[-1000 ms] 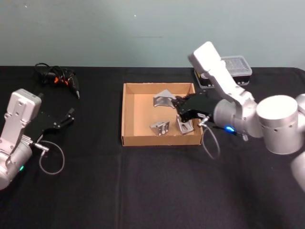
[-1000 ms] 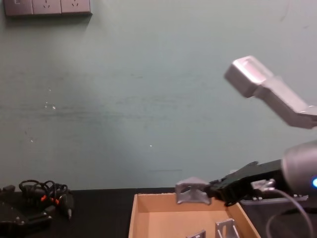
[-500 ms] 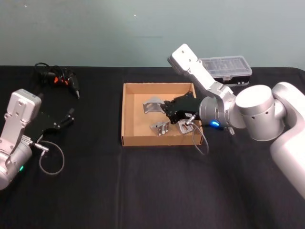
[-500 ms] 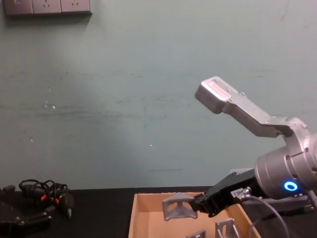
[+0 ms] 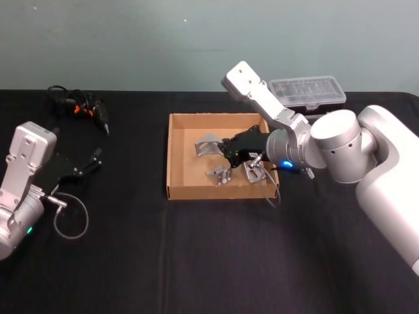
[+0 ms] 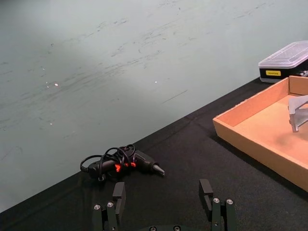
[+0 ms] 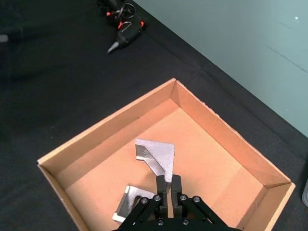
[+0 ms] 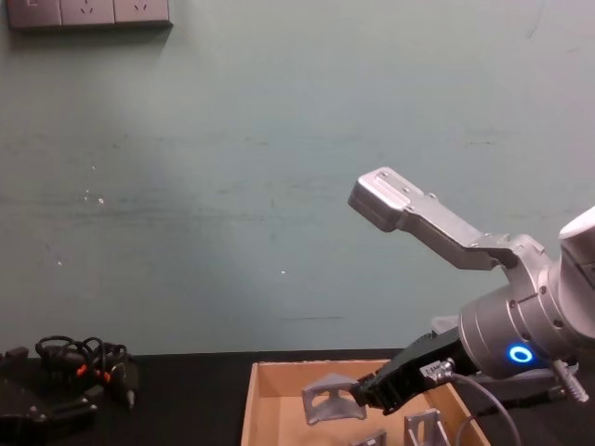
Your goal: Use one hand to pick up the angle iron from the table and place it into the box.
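My right gripper [image 5: 227, 149] is shut on a grey angle iron [image 5: 208, 145] and holds it low inside the tan box [image 5: 219, 192], over the left-centre of its floor. I cannot tell whether the piece touches the floor. From the right wrist the shut fingertips [image 7: 168, 184] pinch one flange of that angle iron [image 7: 156, 153] inside the box [image 7: 108, 126]. The chest camera has the angle iron [image 8: 327, 401] below the back rim of the box [image 8: 253, 409]. Two more angle irons [image 5: 219, 175] [image 5: 254, 171] lie in the box. My left gripper [image 5: 91, 161] rests open at the far left of the black table [image 5: 196, 248].
A black glue gun with coiled cable [image 5: 82, 108] lies at the back left. A black case with a clear lid [image 5: 308, 91] stands behind the box on the right. A cable loop [image 5: 69, 219] lies beside the left arm.
My right gripper has carried the angle iron leftward and downward, from above the box's right side to low inside it. The left arm has not moved.
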Robot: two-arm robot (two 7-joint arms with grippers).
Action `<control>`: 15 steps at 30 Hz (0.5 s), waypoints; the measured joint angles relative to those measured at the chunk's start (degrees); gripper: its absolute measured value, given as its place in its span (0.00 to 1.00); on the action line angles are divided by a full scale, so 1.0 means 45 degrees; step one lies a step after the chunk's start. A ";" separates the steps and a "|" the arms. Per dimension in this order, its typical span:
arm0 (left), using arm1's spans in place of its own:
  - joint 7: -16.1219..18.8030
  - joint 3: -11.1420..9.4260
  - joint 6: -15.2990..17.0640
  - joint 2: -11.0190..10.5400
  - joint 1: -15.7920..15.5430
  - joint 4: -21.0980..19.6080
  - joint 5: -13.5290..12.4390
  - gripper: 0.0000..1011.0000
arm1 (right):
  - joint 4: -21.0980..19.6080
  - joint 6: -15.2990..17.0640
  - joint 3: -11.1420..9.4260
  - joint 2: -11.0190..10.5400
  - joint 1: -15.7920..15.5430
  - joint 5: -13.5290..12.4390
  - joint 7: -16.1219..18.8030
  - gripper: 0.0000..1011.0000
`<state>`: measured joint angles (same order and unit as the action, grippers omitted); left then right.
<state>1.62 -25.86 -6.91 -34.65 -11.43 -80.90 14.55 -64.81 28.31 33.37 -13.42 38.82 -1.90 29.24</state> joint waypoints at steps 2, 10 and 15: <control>0.0000 0.0000 0.0000 0.0000 0.0000 0.0000 0.0000 0.99 | 0.0219 -0.0031 0.0012 0.0065 0.0100 0.0070 0.0006 0.06; 0.0000 0.0000 0.0000 0.0000 0.0000 0.0000 0.0000 0.99 | 0.0751 -0.0116 -0.0026 0.0216 0.0279 0.0253 0.0009 0.06; 0.0000 0.0000 0.0000 0.0000 0.0000 0.0000 0.0000 0.99 | 0.0948 -0.0178 -0.0073 0.0294 0.0287 0.0341 0.0005 0.06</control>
<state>1.62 -25.86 -6.91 -34.65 -11.43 -80.90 14.55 -60.54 27.51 33.03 -12.09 40.12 -0.37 29.27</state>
